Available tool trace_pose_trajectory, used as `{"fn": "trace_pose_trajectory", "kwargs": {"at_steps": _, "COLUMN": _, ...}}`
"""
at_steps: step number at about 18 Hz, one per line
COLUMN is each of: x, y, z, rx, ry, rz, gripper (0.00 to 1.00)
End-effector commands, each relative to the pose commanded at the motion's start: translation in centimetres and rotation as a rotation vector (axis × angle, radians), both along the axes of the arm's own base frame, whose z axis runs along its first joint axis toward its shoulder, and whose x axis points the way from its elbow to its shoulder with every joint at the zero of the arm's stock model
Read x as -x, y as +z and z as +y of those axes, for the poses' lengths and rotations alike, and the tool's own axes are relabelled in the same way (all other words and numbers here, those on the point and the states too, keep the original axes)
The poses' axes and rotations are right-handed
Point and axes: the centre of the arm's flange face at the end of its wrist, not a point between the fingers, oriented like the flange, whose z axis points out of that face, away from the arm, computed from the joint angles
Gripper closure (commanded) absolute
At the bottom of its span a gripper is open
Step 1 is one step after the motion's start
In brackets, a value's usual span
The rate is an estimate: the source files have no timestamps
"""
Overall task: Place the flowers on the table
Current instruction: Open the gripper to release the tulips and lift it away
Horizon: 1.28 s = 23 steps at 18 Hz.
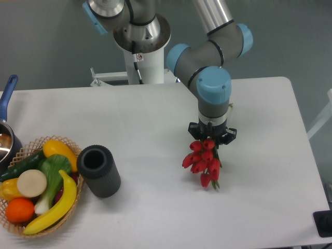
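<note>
The flowers (203, 161), a bunch of red tulip heads with a bit of green stem at the lower end, hang from my gripper (211, 136) right of the middle of the white table (155, 119). My gripper points straight down and is shut on the upper end of the bunch. The lowest tulip heads are close to the tabletop; I cannot tell whether they touch it. The stems are mostly hidden behind the heads.
A dark grey cylinder (98, 170) lies left of centre. A wicker basket (37, 187) of fruit and vegetables sits at the front left, with a blue-handled pot (6, 124) behind it. The robot base (140, 46) stands behind the table's far edge.
</note>
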Motion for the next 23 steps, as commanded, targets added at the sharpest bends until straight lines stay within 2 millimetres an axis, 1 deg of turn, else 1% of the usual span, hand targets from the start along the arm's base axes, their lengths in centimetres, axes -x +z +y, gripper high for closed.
{"fn": "trace_pose_trajectory", "kwargs": {"at_steps": 1, "x": 0.1, "y": 0.3, "z": 0.1, "rx": -0.004, "ry": 0.0, "rz": 0.007, "gripper": 0.34}}
{"fn": "trace_pose_trajectory", "kwargs": {"at_steps": 2, "x": 0.2, "y": 0.4, "z": 0.1, "rx": -0.006, "ry": 0.0, "rz": 0.009, "gripper": 0.31}}
{"fn": "trace_pose_trajectory", "kwargs": {"at_steps": 3, "x": 0.2, "y": 0.8, "z": 0.2, "rx": -0.01, "ry": 0.0, "rz": 0.014, "gripper": 0.25}}
{"fn": "trace_pose_trajectory", "kwargs": {"at_steps": 5, "x": 0.4, "y": 1.3, "z": 0.2, "rx": -0.014, "ry": 0.001, "rz": 0.02, "gripper": 0.23}}
{"fn": "trace_pose_trajectory", "kwargs": {"at_steps": 7, "x": 0.5, "y": 2.0, "z": -0.1, "rx": -0.018, "ry": -0.002, "rz": 0.025, "gripper": 0.12}}
{"fn": "trace_pose_trajectory", "kwargs": {"at_steps": 8, "x": 0.4, "y": 2.7, "z": -0.3, "rx": -0.02, "ry": -0.02, "rz": 0.034, "gripper": 0.0}}
{"fn": "trace_pose_trajectory", "kwargs": {"at_steps": 11, "x": 0.7, "y": 4.7, "z": -1.1, "rx": -0.024, "ry": -0.083, "rz": 0.066, "gripper": 0.0}}
{"fn": "trace_pose_trajectory", "kwargs": {"at_steps": 13, "x": 2.0, "y": 6.2, "z": -2.9, "rx": -0.028, "ry": -0.086, "rz": 0.088, "gripper": 0.0}}
{"fn": "trace_pose_trajectory", "kwargs": {"at_steps": 14, "x": 2.6, "y": 6.7, "z": -3.7, "rx": -0.026, "ry": -0.109, "rz": 0.087, "gripper": 0.0}}
{"fn": "trace_pose_trajectory", "kwargs": {"at_steps": 17, "x": 5.1, "y": 8.6, "z": -6.6, "rx": -0.04, "ry": -0.246, "rz": 0.007, "gripper": 0.0}}
{"fn": "trace_pose_trajectory", "kwargs": {"at_steps": 18, "x": 5.3, "y": 9.1, "z": -6.7, "rx": -0.05, "ry": -0.292, "rz": 0.0, "gripper": 0.0}}
{"fn": "trace_pose_trajectory", "kwargs": {"at_steps": 19, "x": 5.3, "y": 10.3, "z": -7.2, "rx": -0.057, "ry": -0.357, "rz": 0.016, "gripper": 0.0}}
{"fn": "trace_pose_trajectory", "kwargs": {"at_steps": 21, "x": 5.6, "y": 11.5, "z": -8.2, "rx": -0.11, "ry": -0.42, "rz": 0.032, "gripper": 0.0}}
{"fn": "trace_pose_trajectory", "kwargs": {"at_steps": 23, "x": 5.7, "y": 12.5, "z": -8.7, "rx": -0.142, "ry": -0.462, "rz": 0.048, "gripper": 0.0}}
